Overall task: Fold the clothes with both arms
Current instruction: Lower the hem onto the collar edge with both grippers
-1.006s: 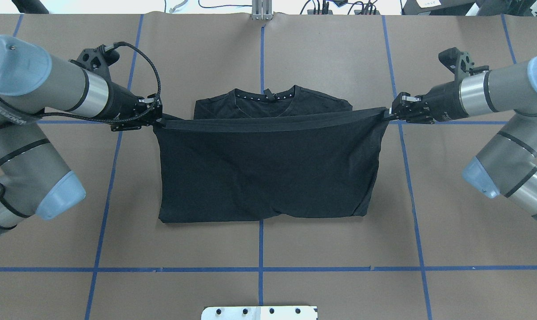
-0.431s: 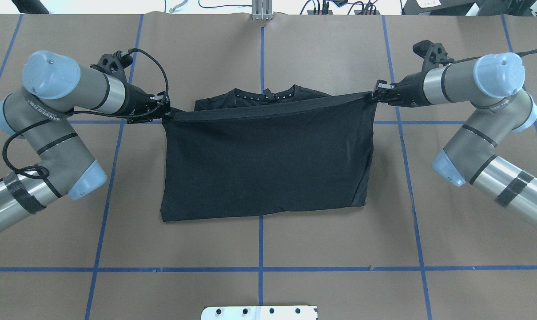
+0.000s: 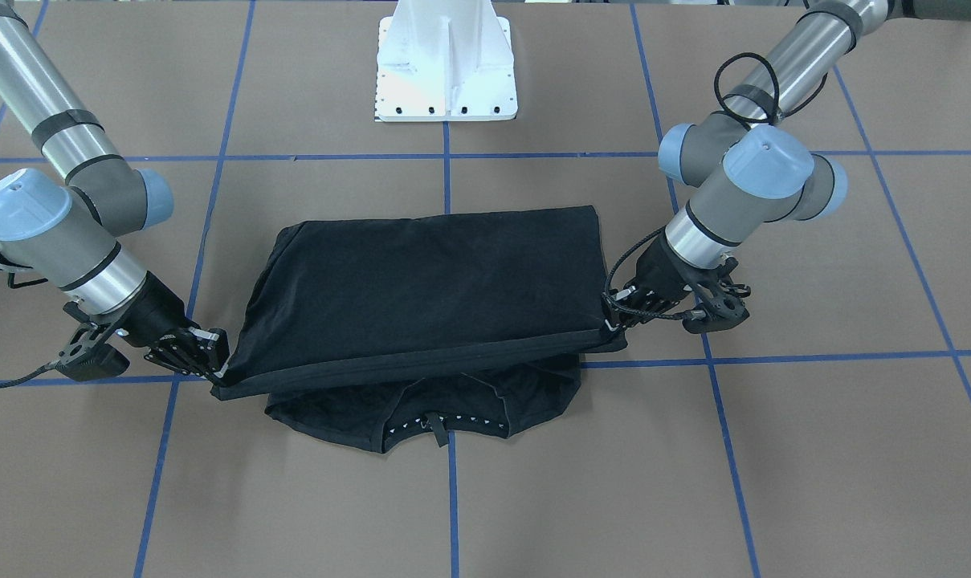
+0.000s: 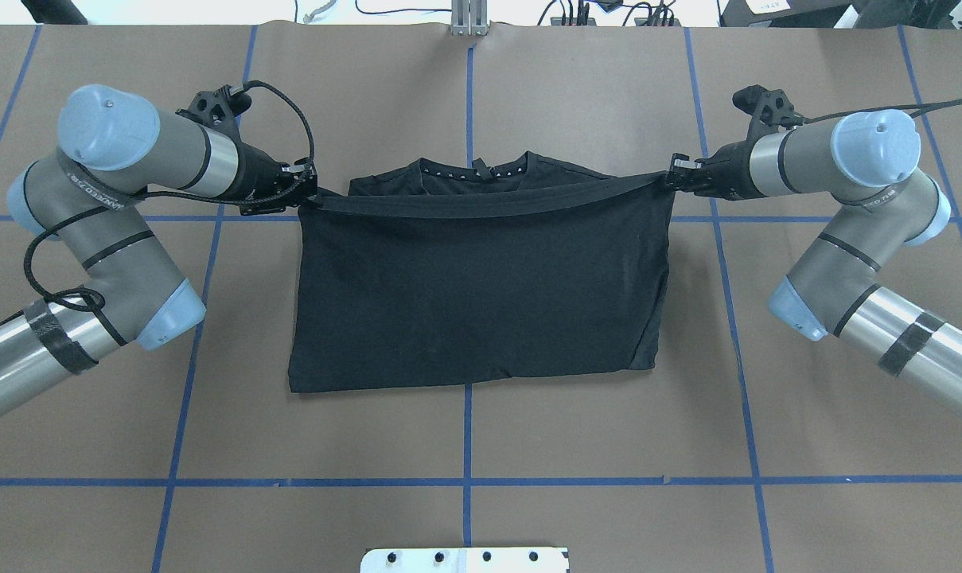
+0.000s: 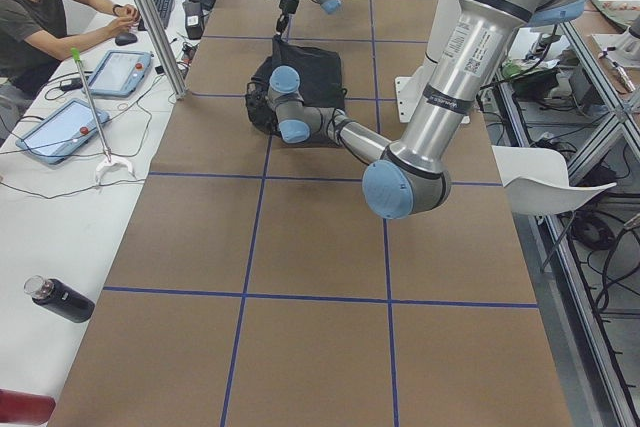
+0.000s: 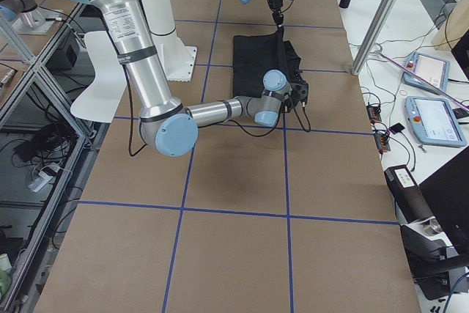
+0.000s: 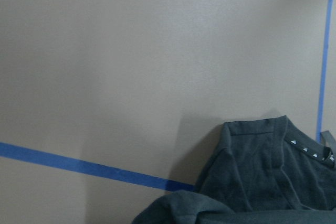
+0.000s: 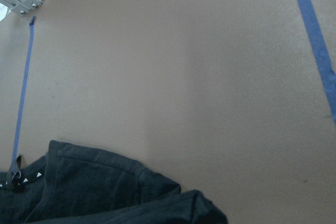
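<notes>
Both claws are clenched on the hem (image 4: 488, 208) corners of the black T-shirt (image 4: 481, 294): left claw (image 4: 309, 193), right claw (image 4: 671, 180). The hem is held taut above the bench (image 4: 608, 430), so the lower half should lay flat over the upper (collar (image 4: 481, 169) not yet covered). Versus a second ago, the hem is closer to the collar, the claws are nearer together, and the near fold edge is straighter.

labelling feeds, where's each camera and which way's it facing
Front: across table, facing the pedestal; left arm, right arm.
Overhead: over pedestal, looking down; left gripper, right gripper grip black T-shirt.
Exterior left: left end; left arm nearest.
Exterior right: right end; right arm near.
Left wrist: down at table; no gripper.
Right wrist: same.
Wrists share the collar.
</notes>
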Action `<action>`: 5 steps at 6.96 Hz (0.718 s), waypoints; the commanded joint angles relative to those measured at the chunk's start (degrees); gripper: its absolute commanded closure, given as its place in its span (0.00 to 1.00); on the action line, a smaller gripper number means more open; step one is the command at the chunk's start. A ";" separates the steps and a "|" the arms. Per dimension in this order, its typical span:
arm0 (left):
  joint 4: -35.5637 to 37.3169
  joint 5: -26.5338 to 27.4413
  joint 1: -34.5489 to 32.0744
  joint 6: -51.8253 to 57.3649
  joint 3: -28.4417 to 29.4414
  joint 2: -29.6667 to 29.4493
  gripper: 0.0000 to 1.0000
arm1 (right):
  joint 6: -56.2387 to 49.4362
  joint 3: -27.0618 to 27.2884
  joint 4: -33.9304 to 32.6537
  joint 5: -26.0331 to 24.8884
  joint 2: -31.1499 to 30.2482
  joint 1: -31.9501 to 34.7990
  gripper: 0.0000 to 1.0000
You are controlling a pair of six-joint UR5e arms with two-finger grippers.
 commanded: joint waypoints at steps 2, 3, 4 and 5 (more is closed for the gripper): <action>0.06 1.22 0.02 0.06 2.39 -0.55 1.00 | 0.04 -0.03 0.03 0.00 0.77 -0.01 1.00; -0.03 1.58 0.02 0.24 2.75 -0.37 1.00 | 0.13 -0.03 -0.14 0.00 0.77 -0.10 1.00; -0.12 1.58 -0.07 0.32 2.75 -0.37 1.00 | 0.04 -0.03 -0.06 0.00 0.85 -0.01 1.00; -0.12 1.58 -0.07 0.33 2.75 -0.46 1.00 | 0.13 -0.03 -0.32 -0.08 0.77 -0.01 1.00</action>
